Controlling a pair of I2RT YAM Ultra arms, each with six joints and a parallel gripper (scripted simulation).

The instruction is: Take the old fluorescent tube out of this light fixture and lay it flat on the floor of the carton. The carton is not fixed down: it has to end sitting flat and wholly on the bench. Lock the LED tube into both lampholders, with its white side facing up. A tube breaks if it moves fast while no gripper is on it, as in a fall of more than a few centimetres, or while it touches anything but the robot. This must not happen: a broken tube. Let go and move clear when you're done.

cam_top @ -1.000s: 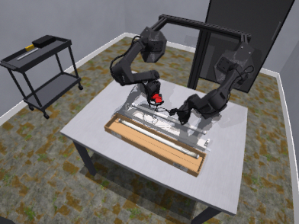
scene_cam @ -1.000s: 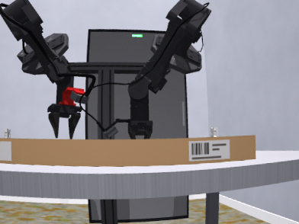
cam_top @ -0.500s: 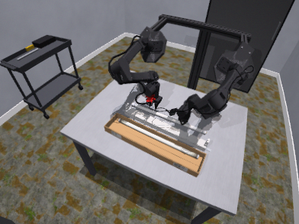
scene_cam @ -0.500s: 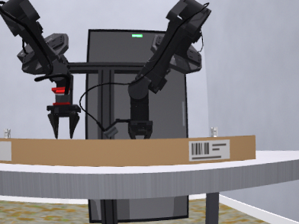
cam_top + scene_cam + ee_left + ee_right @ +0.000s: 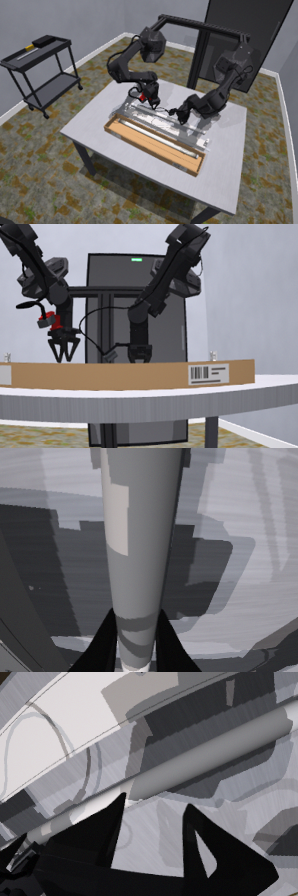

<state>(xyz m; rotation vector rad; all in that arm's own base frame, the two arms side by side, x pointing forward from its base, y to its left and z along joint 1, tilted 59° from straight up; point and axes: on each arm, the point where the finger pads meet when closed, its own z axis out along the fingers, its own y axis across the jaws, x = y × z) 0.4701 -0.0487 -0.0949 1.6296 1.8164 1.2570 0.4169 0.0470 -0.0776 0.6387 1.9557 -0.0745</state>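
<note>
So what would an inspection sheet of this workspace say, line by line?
Surface: pale grey tabletop, shadowed under the arms.
Job things: brown cardboard carton sits flat; white glass-like tube lies inside. Grey-and-white tube is behind the light fixture's white lampholder, not fitted.
Clutter: black box on black metal cart.
Grippers: left claw grips the grey-and-white tube; right claw open, empty.
Cables: black, looping by both arms.
Surroundings: patterned floor, grey walls, dark door.
</note>
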